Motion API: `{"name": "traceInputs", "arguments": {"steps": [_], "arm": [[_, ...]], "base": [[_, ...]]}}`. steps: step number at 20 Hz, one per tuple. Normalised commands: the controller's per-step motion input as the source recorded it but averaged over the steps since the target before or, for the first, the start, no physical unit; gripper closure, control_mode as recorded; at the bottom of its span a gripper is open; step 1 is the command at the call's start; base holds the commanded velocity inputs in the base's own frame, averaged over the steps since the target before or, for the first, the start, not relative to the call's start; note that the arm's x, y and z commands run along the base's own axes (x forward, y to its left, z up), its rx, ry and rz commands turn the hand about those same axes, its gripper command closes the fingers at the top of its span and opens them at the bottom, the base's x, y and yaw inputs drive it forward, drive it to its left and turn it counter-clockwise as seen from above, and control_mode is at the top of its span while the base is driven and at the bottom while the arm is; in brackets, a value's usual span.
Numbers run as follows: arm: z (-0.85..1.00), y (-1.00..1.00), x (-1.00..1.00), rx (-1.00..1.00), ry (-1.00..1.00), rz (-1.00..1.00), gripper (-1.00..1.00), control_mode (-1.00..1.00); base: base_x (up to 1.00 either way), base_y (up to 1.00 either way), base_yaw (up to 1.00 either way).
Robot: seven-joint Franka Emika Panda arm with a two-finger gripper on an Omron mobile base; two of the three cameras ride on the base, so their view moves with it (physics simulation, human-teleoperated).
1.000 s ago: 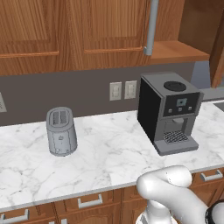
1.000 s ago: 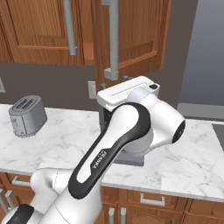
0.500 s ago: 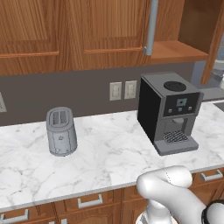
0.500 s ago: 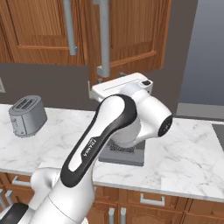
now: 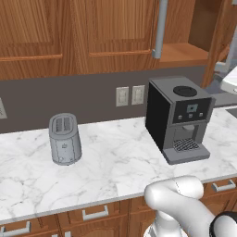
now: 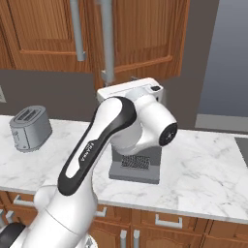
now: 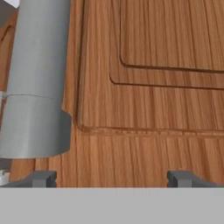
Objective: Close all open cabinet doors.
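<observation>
Hand (image 7: 112,178) spread, both fingertips (image 7: 183,178) apart, close against the face of the right cabinet door (image 7: 148,87); nothing between them. Door's grey bar handle (image 7: 37,83) sits at upper left in the hand view. In the right base view this door (image 6: 145,36) stands ajar, above the coffee machine (image 5: 178,118). Left door (image 6: 41,34) beside it. Toaster (image 5: 65,139) on marble counter (image 5: 111,166), well apart.

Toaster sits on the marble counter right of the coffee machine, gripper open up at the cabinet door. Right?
No. The toaster sits left of the coffee machine on the counter, per the left base view. The gripper is open at the cabinet door.
</observation>
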Motion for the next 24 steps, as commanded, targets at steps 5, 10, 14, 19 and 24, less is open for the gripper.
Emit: {"name": "traceInputs", "arguments": {"steps": [5,10,14,19,24], "arm": [[0.0,0.17,0.28,0.0,0.0,-0.11,-1.0,-1.0],[0.0,0.13,0.33,0.0,-0.01,-0.09,-1.0,-1.0],[0.0,0.13,0.34,0.0,-0.02,-0.08,-1.0,-1.0],[-0.01,0.12,0.33,0.0,-0.02,-0.08,-1.0,-1.0],[-0.01,0.09,0.36,0.0,-0.02,-0.07,-1.0,-1.0]], "base": [[0.0,0.0,0.0],[0.0,0.0,0.0],[0.0,0.0,0.0],[0.0,0.0,0.0],[0.0,0.0,0.0]]}}
